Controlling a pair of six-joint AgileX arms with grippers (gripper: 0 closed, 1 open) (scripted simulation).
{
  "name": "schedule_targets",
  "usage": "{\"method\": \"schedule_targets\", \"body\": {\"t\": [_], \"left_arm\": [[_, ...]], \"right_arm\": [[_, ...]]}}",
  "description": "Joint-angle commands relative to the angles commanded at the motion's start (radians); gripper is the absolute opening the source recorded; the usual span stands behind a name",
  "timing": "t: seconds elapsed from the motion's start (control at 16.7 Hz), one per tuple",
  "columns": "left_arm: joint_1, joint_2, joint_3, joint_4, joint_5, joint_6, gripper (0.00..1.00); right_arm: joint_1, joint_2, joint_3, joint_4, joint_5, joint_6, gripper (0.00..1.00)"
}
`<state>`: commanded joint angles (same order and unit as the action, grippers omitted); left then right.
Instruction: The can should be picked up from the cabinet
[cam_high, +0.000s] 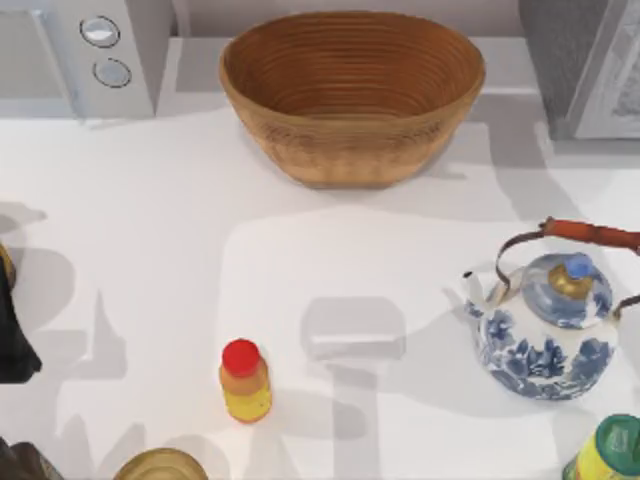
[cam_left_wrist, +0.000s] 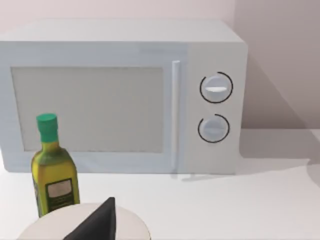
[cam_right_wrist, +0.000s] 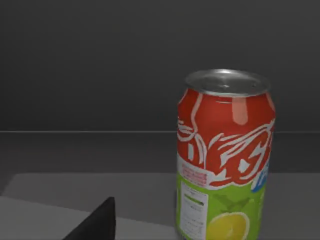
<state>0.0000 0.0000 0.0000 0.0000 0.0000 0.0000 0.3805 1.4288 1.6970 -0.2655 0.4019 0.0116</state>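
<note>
Looking along my right wrist camera, I have one dark fingertip (cam_right_wrist: 95, 222) of the right gripper low in the picture, and just beyond it the can (cam_right_wrist: 225, 155) stands upright on a grey shelf (cam_right_wrist: 100, 192) inside the dark cabinet, silver lid up, red above and green with a lemon below. The finger is near the can but not touching it, and I cannot tell from this sliver whether the jaws are wide or narrow. I judge this to be the approach step: the gripper is lined up at the cabinet mouth and nothing is held yet. Next move, as I see it, calls for easing forward so the fingers pass on either side of the can's body, then closing and lifting it out without tipping it against the cabinet wall. My left arm sits parked at the table's left; its wrist camera shows a fingertip (cam_left_wrist: 97, 220) over a pale round lid, an oil bottle (cam_left_wrist: 54, 167) and the microwave (cam_left_wrist: 125, 95) behind. From above, the table (cam_high: 150, 220) carries a wicker basket (cam_high: 352, 95), a small red-capped bottle (cam_high: 244, 380) and a blue-and-white teapot (cam_high: 545, 330).
</note>
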Motion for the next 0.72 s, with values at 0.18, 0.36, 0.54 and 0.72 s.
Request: {"method": "schedule_targets", "body": {"t": [0.18, 0.36, 0.54, 0.72], "left_arm": [[0.000, 0.000, 0.000, 0.000, 0.000, 0.000, 1.00], [0.000, 0.000, 0.000, 0.000, 0.000, 0.000, 1.00], [0.000, 0.000, 0.000, 0.000, 0.000, 0.000, 1.00], [0.000, 0.000, 0.000, 0.000, 0.000, 0.000, 1.00]], "right_arm": [[0.016, 0.008, -0.005, 0.013, 0.017, 0.000, 1.00], [0.011, 0.007, 0.000, 0.011, 0.012, 0.000, 1.00], [-0.009, 0.069, 0.061, 0.012, -0.008, 0.000, 1.00], [-0.032, 0.159, 0.140, 0.016, -0.030, 0.000, 1.00]]}}
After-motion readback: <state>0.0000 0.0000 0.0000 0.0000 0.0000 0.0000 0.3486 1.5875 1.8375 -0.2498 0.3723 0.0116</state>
